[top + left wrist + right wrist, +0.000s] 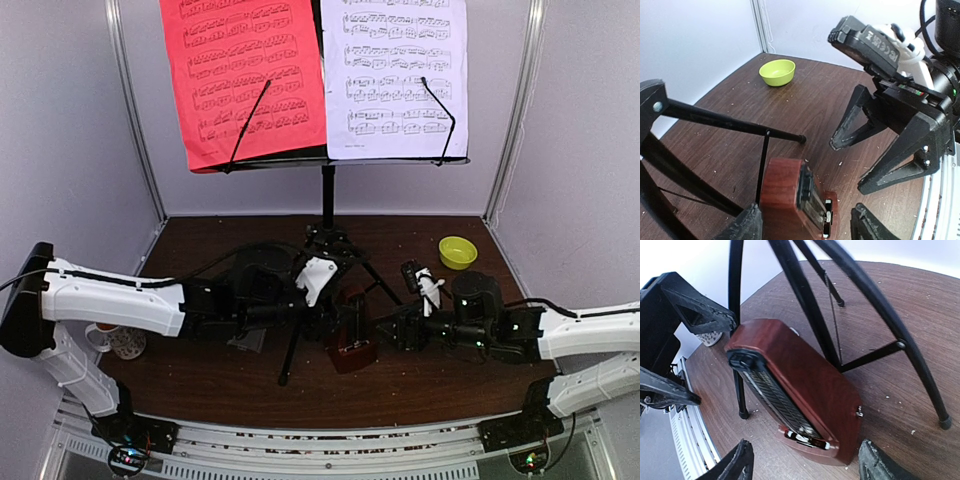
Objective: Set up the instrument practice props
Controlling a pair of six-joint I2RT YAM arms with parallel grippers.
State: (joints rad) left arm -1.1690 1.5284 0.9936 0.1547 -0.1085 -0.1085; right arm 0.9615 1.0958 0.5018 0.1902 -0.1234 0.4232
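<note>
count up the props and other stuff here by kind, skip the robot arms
music stand: 1
sheets of music: 2, red sheet and white sheet
metronome: 1
yellow-green bowl: 1
patterned mug: 1
total: 6

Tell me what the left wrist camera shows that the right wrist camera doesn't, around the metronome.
Only the left wrist view: the yellow-green bowl near the far corner, and the right gripper, jaws apart and empty. Only the right wrist view: the left gripper, also open and empty. Both: the brown metronome next to the music stand legs.
</note>
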